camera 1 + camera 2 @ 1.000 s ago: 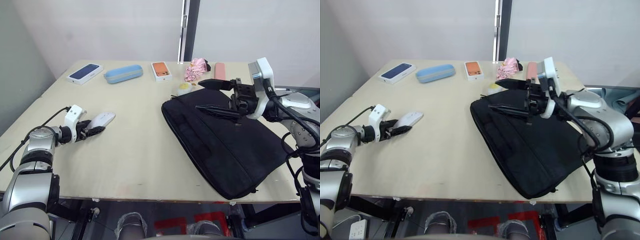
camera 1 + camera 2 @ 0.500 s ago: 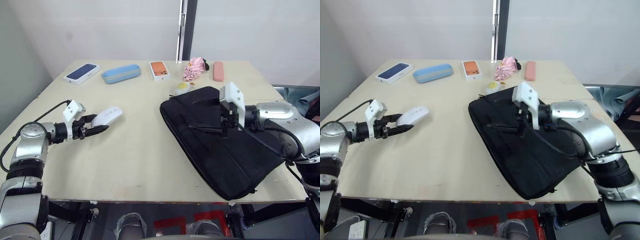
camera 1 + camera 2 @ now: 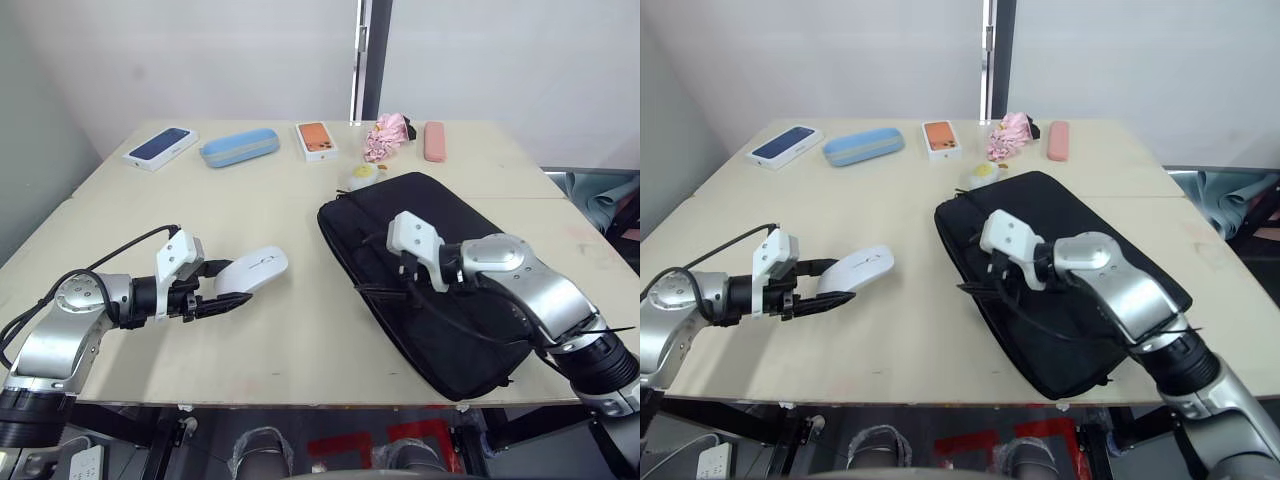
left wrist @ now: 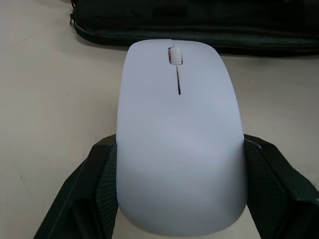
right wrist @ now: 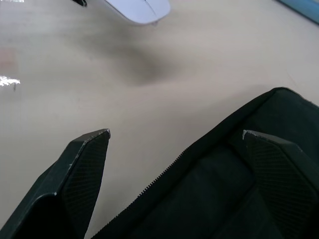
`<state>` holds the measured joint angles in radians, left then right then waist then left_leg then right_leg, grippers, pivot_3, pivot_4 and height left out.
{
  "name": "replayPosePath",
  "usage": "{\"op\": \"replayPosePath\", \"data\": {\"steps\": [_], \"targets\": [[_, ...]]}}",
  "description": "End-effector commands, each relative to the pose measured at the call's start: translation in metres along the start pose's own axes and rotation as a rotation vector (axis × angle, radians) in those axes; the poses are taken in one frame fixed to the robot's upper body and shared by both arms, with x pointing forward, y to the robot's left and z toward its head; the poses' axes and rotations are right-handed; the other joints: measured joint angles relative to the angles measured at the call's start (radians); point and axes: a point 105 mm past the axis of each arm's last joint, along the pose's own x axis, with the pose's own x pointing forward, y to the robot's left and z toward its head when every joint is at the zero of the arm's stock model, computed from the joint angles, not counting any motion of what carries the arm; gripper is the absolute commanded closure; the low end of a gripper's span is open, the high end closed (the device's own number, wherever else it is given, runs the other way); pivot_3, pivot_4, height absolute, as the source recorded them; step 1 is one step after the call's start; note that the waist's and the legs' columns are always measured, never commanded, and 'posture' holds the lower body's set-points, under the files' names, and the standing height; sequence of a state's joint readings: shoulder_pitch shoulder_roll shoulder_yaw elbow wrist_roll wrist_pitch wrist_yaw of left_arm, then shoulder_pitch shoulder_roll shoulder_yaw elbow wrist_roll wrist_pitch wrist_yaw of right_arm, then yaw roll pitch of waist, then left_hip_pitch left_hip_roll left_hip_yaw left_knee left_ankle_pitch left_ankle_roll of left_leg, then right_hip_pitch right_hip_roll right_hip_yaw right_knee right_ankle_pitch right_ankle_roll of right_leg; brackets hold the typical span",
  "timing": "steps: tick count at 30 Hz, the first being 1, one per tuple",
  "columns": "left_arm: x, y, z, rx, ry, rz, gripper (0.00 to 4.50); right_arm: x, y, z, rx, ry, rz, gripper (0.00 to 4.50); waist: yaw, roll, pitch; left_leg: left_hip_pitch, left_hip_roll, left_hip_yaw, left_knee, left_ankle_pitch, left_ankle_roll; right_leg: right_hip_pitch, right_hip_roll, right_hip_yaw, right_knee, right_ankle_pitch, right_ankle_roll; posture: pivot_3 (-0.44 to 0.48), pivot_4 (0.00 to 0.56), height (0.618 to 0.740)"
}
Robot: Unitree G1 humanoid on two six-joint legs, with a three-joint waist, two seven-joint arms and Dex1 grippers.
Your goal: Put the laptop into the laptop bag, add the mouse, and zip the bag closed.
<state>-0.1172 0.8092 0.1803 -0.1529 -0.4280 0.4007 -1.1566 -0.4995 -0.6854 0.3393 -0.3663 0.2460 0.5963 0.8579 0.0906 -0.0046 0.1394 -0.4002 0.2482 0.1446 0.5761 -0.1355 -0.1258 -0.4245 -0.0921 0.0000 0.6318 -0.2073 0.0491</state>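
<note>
Step in hand, by my judgement: adding the mouse. My left gripper (image 3: 222, 297) is clamped on the small flat glossy white oval mouse (image 3: 252, 271), lower left of centre, clear of the table. My right gripper (image 5: 174, 137), jaws wide, hangs over the zip edge of the flat black fabric laptop bag (image 3: 470, 240), right of centre. Next I need a pocket opening; none is evident.

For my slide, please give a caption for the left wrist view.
Left gripper holding the white mouse above the table, pointed toward the black laptop bag.
</note>
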Motion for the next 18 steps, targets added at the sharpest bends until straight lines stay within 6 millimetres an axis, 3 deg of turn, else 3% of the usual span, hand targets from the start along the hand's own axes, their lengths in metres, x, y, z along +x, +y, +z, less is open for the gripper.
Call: {"op": "replayPosePath", "data": {"steps": [1, 8, 14, 18], "targets": [[-0.002, -0.001, 0.01, 0.025, -0.025, 0.012, 1.71, 0.009, -0.001, 0.0, -0.097, 0.025, -0.055, 0.0, 0.0, 0.0, 0.0, 0.0, 0.0, 0.0, 0.0, 0.0, 0.0, 0.0, 0.0, 0.0, 0.0, 0.0, 0.0, 0.0, 0.15, 0.74], [0.006, -0.005, 0.009, 0.012, -0.039, 0.004, 1.71, 0.022, -0.006, -0.018, -0.148, 0.113, -0.103, 0.0, -0.001, 0.0, 0.0, 0.0, 0.0, 0.0, 0.0, 0.0, 0.0, 0.0, 0.0, 0.0, 0.0, 0.0, 0.0, 0.0, 0.15, 0.74], [0.007, -0.006, 0.009, 0.009, -0.041, 0.0, 1.71, 0.019, -0.006, -0.045, 0.059, 0.187, -0.146, 0.0, -0.002, 0.0, 0.0, 0.0, 0.0, 0.0, 0.0, 0.0, 0.0, 0.0, 0.0, 0.0, 0.0, 0.0, 0.001, 0.0, 0.15, 0.74], [0.009, -0.006, 0.009, 0.01, -0.044, 0.001, 1.71, 0.017, -0.007, -0.05, 0.094, 0.197, -0.164, 1.12, 0.003, 0.0, 0.0, 0.001, 0.0, 0.0, 0.001, 0.0, 0.0, 0.001, 0.0, 0.0, 0.0, 0.0, 0.001, 0.0, 0.15, 0.74]]}}
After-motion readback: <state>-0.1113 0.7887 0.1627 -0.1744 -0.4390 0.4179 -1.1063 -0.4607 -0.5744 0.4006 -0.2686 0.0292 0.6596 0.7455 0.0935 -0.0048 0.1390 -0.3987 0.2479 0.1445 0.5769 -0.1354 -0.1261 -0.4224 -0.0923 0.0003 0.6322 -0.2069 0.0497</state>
